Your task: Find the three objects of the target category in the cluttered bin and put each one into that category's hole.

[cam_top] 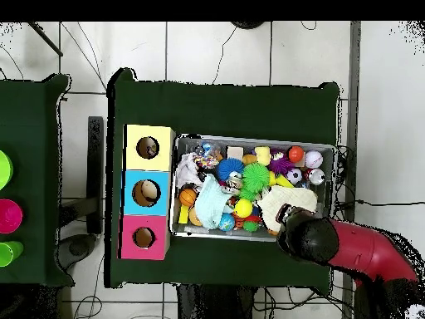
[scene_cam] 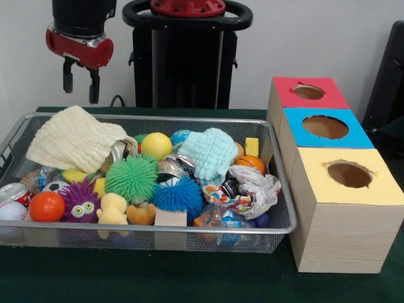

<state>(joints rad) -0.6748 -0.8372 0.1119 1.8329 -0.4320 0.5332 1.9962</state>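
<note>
A wire mesh bin (scene_cam: 278, 189) holds a heap of toys, cloths and cans. A cream cloth (scene_cam: 76, 139) lies at its left, a mint cloth (scene_cam: 211, 151) in the middle and a crumpled patterned cloth (scene_cam: 255, 189) at the right. Among them are a yellow ball (scene_cam: 156, 146), a green spiky ball (scene_cam: 130, 178), a blue spiky ball (scene_cam: 178, 194), an orange ball (scene_cam: 46, 206), a small basketball (scene_cam: 250, 163) and a soda can (scene_cam: 12, 192). My gripper (scene_cam: 81, 85) hangs open and empty above the cream cloth; from overhead the gripper (cam_top: 285, 218) is over the bin's edge.
To the right of the bin stands a row of boxes, each with a round hole on top: red (scene_cam: 334, 98), blue (scene_cam: 297, 129) and yellow (scene_cam: 315, 183). Overhead, they flank the bin (cam_top: 249, 138) on its left. Green and pink round items (cam_top: 7, 216) sit on a separate table.
</note>
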